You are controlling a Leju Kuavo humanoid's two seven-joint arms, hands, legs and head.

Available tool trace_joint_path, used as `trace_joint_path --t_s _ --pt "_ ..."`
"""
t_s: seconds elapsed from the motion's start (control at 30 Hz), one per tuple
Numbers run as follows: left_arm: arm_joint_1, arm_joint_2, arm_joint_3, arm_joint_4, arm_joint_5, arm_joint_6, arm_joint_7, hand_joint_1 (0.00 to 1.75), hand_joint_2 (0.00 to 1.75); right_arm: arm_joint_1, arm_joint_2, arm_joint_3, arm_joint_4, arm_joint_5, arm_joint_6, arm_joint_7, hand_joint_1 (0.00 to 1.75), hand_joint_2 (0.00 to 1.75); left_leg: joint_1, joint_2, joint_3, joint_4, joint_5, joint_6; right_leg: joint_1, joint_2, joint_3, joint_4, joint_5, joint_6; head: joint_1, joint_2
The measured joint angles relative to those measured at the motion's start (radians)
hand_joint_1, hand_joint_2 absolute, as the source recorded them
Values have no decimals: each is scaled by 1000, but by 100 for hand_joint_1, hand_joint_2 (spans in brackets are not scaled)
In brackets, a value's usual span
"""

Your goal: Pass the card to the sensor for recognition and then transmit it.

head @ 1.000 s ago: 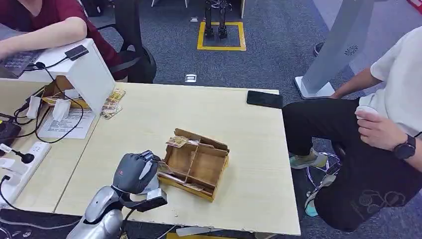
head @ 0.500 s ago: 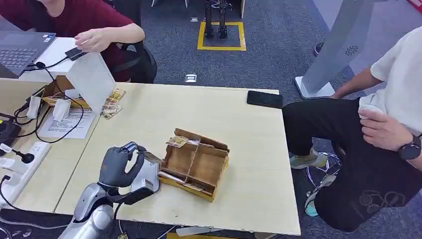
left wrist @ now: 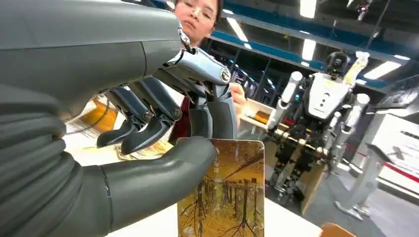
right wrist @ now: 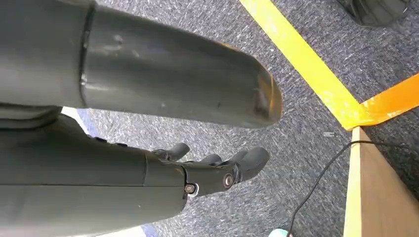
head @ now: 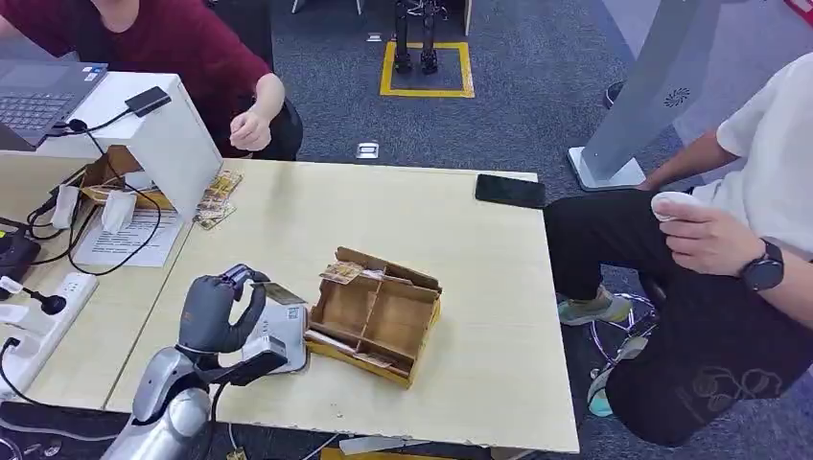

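Your left hand (head: 222, 309) is raised above the near-left part of the pale wooden table (head: 383, 211) and pinches the card (head: 284, 292). In the left wrist view the thick thumb (left wrist: 163, 173) presses on the card's (left wrist: 225, 197) printed face, a golden tree scene, while a darker finger stands behind its top edge; the remaining fingers curl apart from it. In the head view the card juts from the fingertips toward the wooden compartment box (head: 379, 316).

Just beneath the left hand, on the table, you have a white flat device (head: 278, 340), touching or very close to the box's left wall; I cannot tell which. More cards lie inside the box.

Well beyond the left hand, toward the far left corner, stands a white stand (head: 168, 134) with a small dark unit (head: 147, 100) on top and a cable running from it. A loose pile of cards (head: 217, 199) lies at its foot.

A person in a dark red top (head: 182, 57) sits behind that stand. Another person in a white shirt (head: 757, 172) sits off the table's right side. A black phone (head: 510, 191) lies at the far right edge.

Your right hand (right wrist: 217, 170) hangs over grey carpet beside yellow floor tape (right wrist: 316, 74), fingers loosely apart and holding nothing.
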Motion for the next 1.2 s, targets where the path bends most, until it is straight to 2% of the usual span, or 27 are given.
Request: trace_joint_path --t_s 0.17,0.43,1.2 --pt "-42 -2 25 8 -74 26 66 175 175 -1 2 0 0 15 2 3 0 0 0 -1 0 0 1 0 0 0 0 0 0 0 0 0" --pt "-193 -6 61 111 -121 3 143 175 175 -4 6 0 0 36 16 8 0 0 0 -1 0 0 1 0 0 0 0 0 1 0 0 0" --pt "-289 -5 95 239 -154 21 165 175 175 -6 8 0 0 52 16 19 0 0 0 -1 0 0 2 -1 0 0 0 0 1 0 0 0"
